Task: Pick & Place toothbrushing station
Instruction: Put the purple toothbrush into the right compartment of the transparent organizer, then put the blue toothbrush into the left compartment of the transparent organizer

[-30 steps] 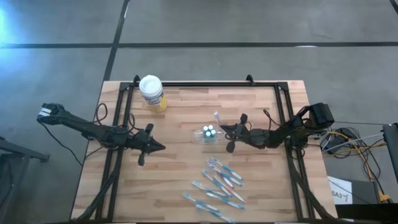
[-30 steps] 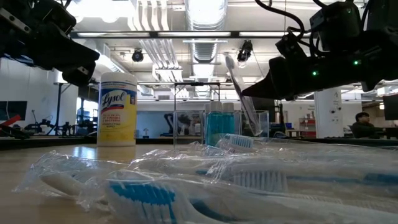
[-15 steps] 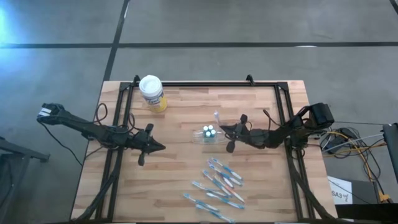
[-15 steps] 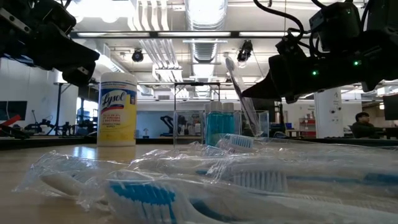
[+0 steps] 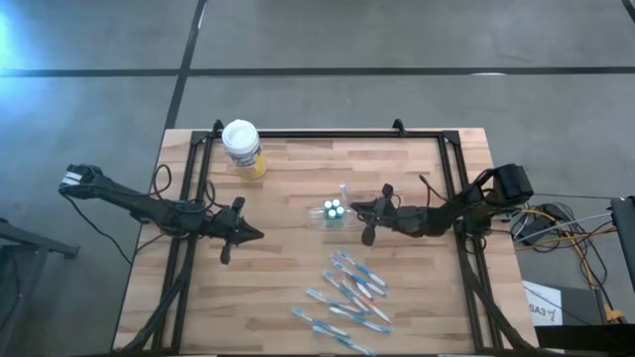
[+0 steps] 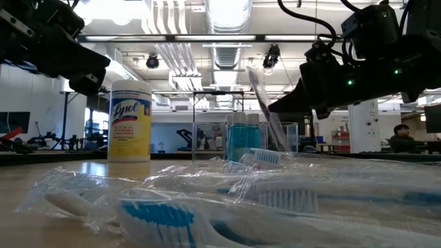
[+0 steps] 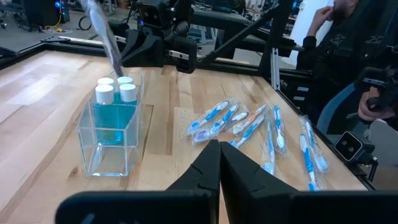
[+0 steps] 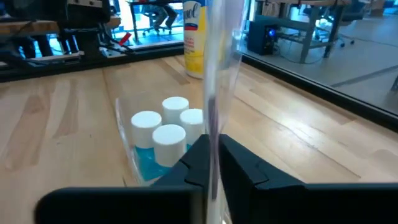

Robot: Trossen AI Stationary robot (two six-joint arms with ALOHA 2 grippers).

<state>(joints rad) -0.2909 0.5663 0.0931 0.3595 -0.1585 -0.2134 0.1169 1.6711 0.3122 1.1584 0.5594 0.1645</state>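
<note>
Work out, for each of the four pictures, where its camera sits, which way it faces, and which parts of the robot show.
High view: overhead, looking down on the table, both arms, right gripper.
Low view: at tabletop level, facing the room; both arms above.
Left wrist view: past the shut left gripper toward the clear container.
Right wrist view: fingers pinch a wrapped toothbrush over the white caps.
Shared: container and loose toothbrushes in high, left wrist.
</note>
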